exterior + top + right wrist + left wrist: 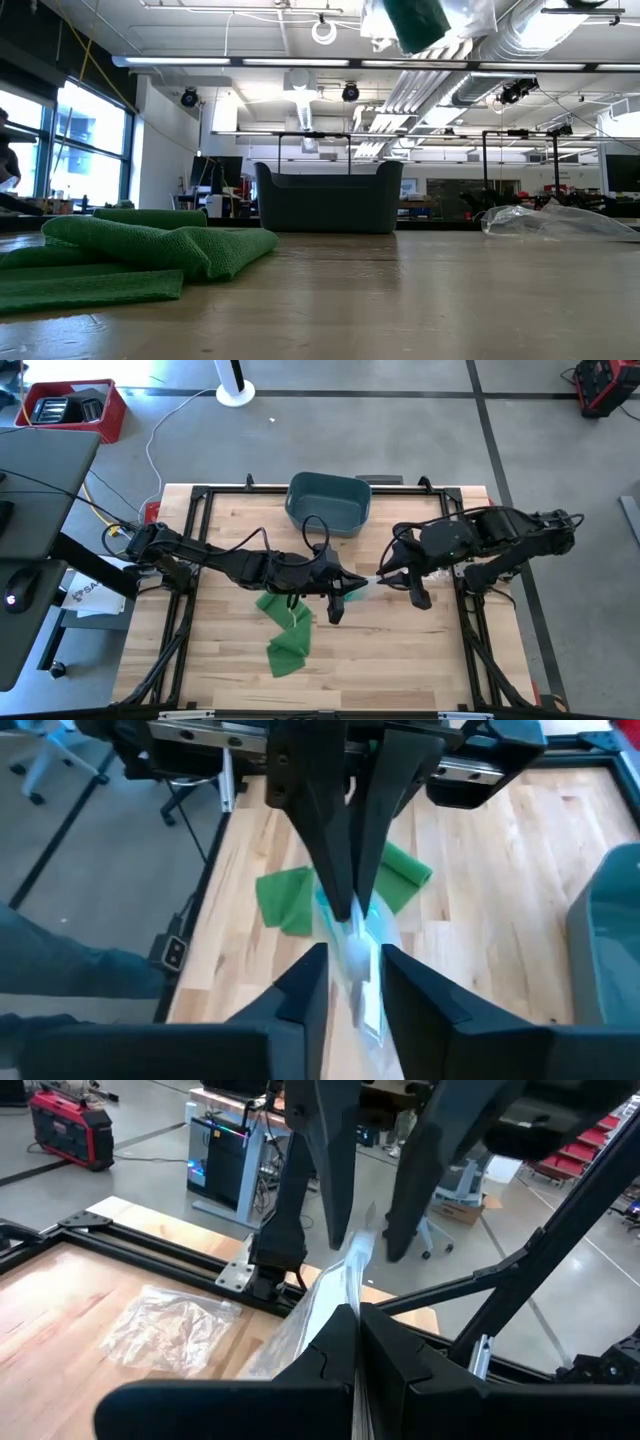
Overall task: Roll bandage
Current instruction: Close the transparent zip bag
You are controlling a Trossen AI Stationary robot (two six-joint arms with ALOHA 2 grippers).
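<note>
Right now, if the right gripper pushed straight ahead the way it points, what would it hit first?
The clear plastic wrapper between its jaws, then almost at once the left gripper, which is pinching the same wrapper head-on. Depth is unclear, but they look nearly tip to tip.

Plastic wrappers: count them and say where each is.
2. One clear wrapper is held in the air between the left gripper and right gripper; another wrapper lies on the table.
</note>
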